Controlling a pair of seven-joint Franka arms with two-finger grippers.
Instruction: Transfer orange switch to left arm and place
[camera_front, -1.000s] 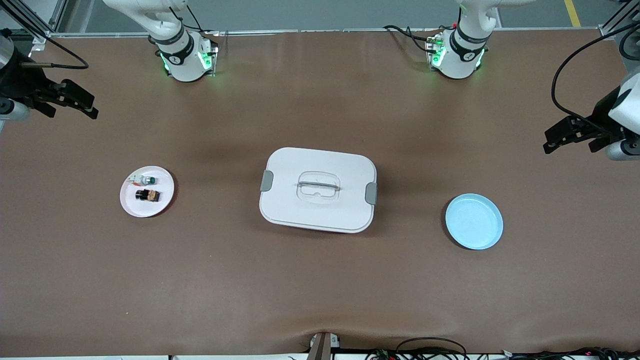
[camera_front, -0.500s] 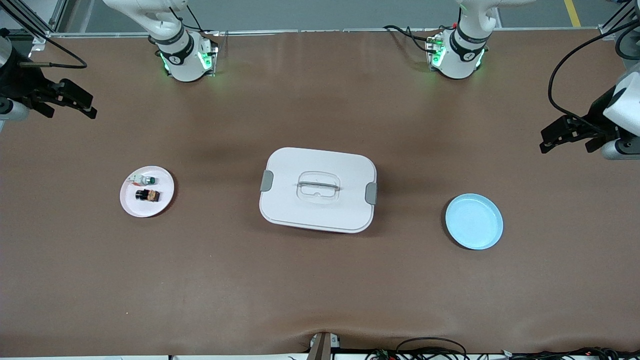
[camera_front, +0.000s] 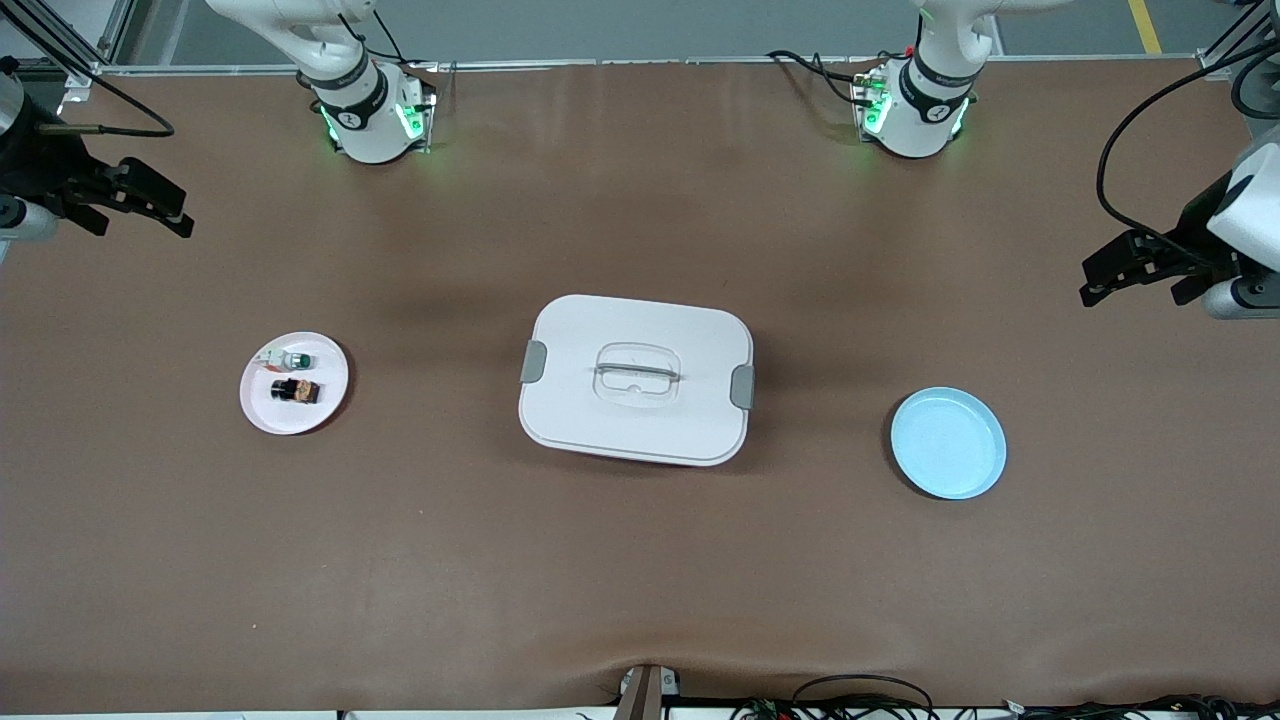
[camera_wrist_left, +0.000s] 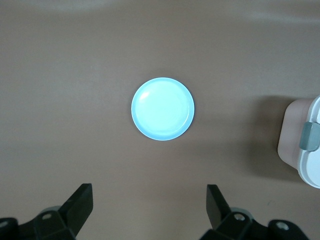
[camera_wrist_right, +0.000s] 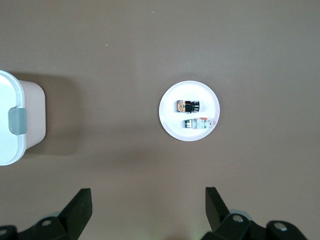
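Observation:
The orange switch (camera_front: 295, 391), a stubby black part with orange accents, lies on a small white plate (camera_front: 268, 410) toward the right arm's end of the table. In the right wrist view the orange switch (camera_wrist_right: 187, 106) lies on that plate (camera_wrist_right: 170, 122), away from the fingers. My right gripper (camera_front: 186, 222) hangs open and empty over the table's edge at that end; the right gripper (camera_wrist_right: 148, 192) has only bare table between its fingers. My left gripper (camera_front: 1088, 283) hangs open and empty over the table at the left arm's end, and the left gripper (camera_wrist_left: 150, 192) faces the blue plate. The white box (camera_front: 636, 378) stands mid-table.
A small white switch with a green top (camera_front: 295, 360) shares the white plate. An empty light-blue plate (camera_front: 948, 443) lies toward the left arm's end, also seen as the blue plate (camera_wrist_left: 162, 108). The box's latched ends show as the box (camera_wrist_left: 305, 145) and the box (camera_wrist_right: 12, 125).
Both grippers shifted very slightly a second ago and have held still since. Nothing on the table has moved.

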